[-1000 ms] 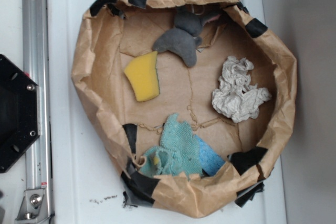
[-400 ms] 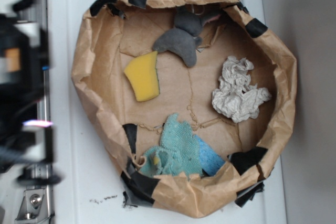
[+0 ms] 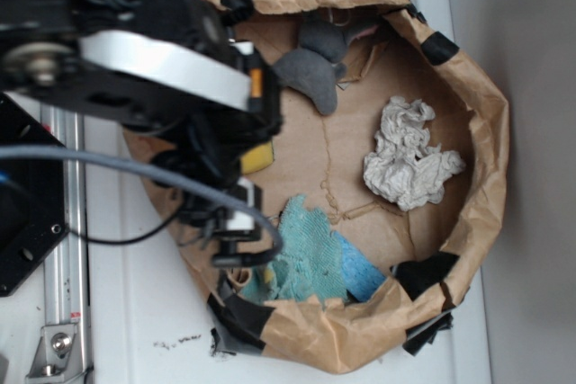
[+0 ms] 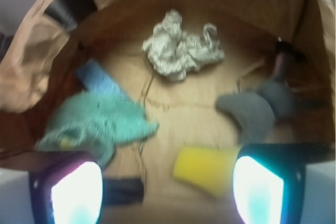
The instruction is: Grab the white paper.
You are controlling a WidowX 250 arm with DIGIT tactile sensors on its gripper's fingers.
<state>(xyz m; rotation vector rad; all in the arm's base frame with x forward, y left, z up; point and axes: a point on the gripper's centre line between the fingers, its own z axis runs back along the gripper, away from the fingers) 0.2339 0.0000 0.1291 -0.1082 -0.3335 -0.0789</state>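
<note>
The white paper is a crumpled off-white wad on the right side of the brown paper bag's floor, untouched. In the wrist view it lies far ahead, at top centre. My gripper hangs over the left part of the bag, well to the left of the paper. In the wrist view the gripper is open, with its two pale fingers wide apart and nothing between them.
The brown paper bag with black tape forms a raised rim all round. Inside lie a yellow sponge, mostly hidden under the arm, a teal-and-blue cloth and a grey fabric piece. A metal rail runs at the left.
The arm has swung in from the left and now covers the left part of the bag and most of the sponge. The objects in the bag have not moved.
</note>
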